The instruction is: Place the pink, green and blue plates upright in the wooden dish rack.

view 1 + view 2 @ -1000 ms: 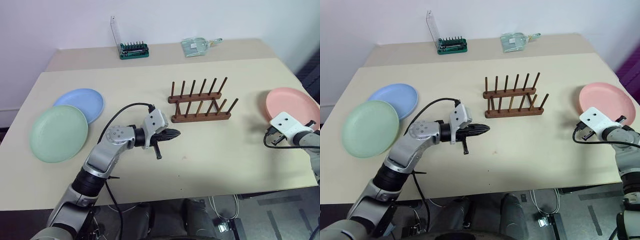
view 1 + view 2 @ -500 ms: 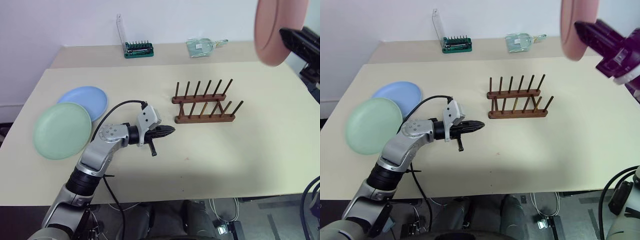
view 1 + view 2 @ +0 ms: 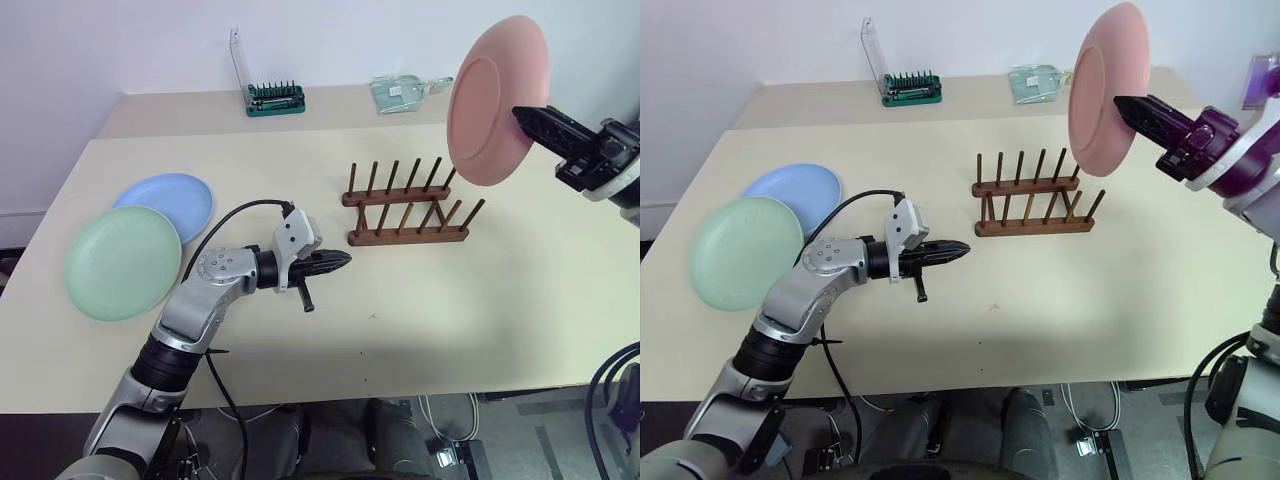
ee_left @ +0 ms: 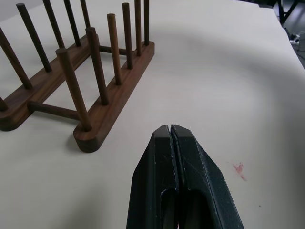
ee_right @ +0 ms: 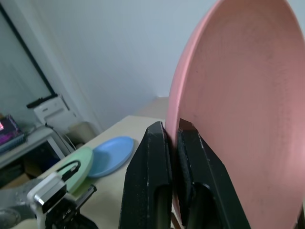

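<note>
The right end effector (image 3: 1122,103) pinches the pink plate (image 3: 1104,88) by its rim, holding it on edge in the air above the right end of the rack (image 3: 1031,198). The left end effector (image 3: 958,248) is pressed together and empty, hovering over the worktop (image 3: 1120,300) left of the rack. The green plate (image 3: 745,251) and blue plate (image 3: 795,189) lie flat at the far left, overlapping.

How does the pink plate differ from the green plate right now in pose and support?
The pink plate is upright in the air above the wooden dish rack, pinched at its rim by the right gripper; the green plate lies flat on the table, overlapping the blue plate, ungripped. Both are round, and neither is in the rack.
</note>
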Robot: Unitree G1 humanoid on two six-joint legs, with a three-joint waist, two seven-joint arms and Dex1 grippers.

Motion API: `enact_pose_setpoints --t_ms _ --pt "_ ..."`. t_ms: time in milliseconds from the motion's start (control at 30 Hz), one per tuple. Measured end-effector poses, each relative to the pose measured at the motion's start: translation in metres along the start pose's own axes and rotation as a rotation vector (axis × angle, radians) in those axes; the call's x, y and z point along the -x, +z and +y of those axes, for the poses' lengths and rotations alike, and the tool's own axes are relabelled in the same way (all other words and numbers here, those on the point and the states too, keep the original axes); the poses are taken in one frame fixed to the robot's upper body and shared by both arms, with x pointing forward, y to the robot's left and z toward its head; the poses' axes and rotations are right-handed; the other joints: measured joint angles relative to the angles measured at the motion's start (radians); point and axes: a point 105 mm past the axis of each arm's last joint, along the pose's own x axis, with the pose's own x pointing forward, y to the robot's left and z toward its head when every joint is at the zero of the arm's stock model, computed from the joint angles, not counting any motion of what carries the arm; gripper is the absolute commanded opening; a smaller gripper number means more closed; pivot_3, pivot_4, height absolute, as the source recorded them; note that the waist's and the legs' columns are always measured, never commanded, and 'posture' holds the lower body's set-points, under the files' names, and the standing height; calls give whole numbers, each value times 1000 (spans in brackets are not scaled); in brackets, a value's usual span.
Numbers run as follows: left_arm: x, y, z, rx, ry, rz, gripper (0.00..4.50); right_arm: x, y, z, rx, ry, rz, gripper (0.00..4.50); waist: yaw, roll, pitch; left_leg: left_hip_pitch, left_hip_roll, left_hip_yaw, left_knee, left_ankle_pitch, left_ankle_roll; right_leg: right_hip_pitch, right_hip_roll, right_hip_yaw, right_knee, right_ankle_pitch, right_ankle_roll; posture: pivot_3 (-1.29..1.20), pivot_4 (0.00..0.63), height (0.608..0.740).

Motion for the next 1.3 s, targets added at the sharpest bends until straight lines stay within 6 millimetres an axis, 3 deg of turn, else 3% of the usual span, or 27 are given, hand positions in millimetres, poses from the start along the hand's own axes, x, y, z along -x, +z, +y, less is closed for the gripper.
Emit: enact_pose_setpoints --t_ms 133,300,400,533,567,767,833,867,900,933,967,1033,1100,1200,1300 --pt "0 2 -2 11 -12 -10 0 2 -18 -22 -96 -50 38 38 0 0 0 0 0 0 0 0 0 0 0 0 0 0 0 0 150 735" --pt "0 3 -3 13 -13 -14 0 3 -27 -35 -132 -84 73 38 0 0 0 0 0 0 0 0 0 -1 0 0 0 0 0 0 150 735" --pt "0 4 -3 14 -15 -16 0 3 -35 -39 -130 -97 110 986 0 0 0 0 0 0 0 0 0 -1 0 0 0 0 0 0 150 735" --pt "2 5 -3 14 -14 -14 0 1 -35 -45 -81 -132 107 2969 0 0 0 0 0 0 0 0 0 -1 0 0 0 0 0 0 150 735" --pt "2 4 -3 18 -16 -14 0 0 -33 -47 -64 -143 102 2969 0 0 0 0 0 0 0 0 0 -1 0 0 0 0 0 0 150 735" --pt "4 9 0 11 13 -24 0 3 2 -62 284 -339 7 2969 0 1 0 -1 0 0 0 0 0 -1 0 0 0 0 0 0 150 735" --pt "9 12 9 12 74 -36 0 5 22 -52 412 -359 -42 2969 0 1 1 -1 0 0 0 0 -1 -2 0 0 0 0 0 0 150 735" --pt "13 14 16 23 117 -51 395 6 35 -42 480 -353 -71 3048 0 1 0 -1 0 0 -1 0 -1 -2 0 0 0 0 0 0 150 735" --pt "19 18 24 47 167 -75 519 6 42 -29 540 -330 -72 3048 0 1 1 -1 0 0 -1 0 -1 -2 0 0 0 0 0 0 150 735" --pt "27 21 33 71 226 -105 807 3 45 -15 589 -288 -65 3048 0 1 1 -1 1 0 -1 0 -1 -2 1 0 0 0 0 0 150 735" --pt "43 28 50 105 335 -152 1375 -5 44 12 647 -194 -40 3048 -6 1 1 -1 2 0 -1 0 -1 -3 2 1 0 0 0 0 150 735" --pt "86 40 82 120 572 -226 2379 -25 24 66 729 39 32 3048 -25 0 0 0 5 0 -1 -1 -4 -2 5 0 1 0 0 0 150 735" --pt "120 46 102 89 763 -238 3337 -37 -2 91 720 178 101 3048 -30 -1 -1 2 5 0 -1 -1 -4 -1 5 0 1 0 0 0 150 735" --pt "196 40 134 87 1151 -201 3337 -51 -55 108 613 328 226 3048 -30 -3 -2 1 5 0 0 -1 -4 -1 5 0 1 1 -1 0 150 735" --pt "276 26 137 140 1471 -212 3337 -56 -91 112 525 392 299 3048 -26 -3 -1 0 4 0 0 -2 -3 -3 5 0 1 1 -1 0 150 735"
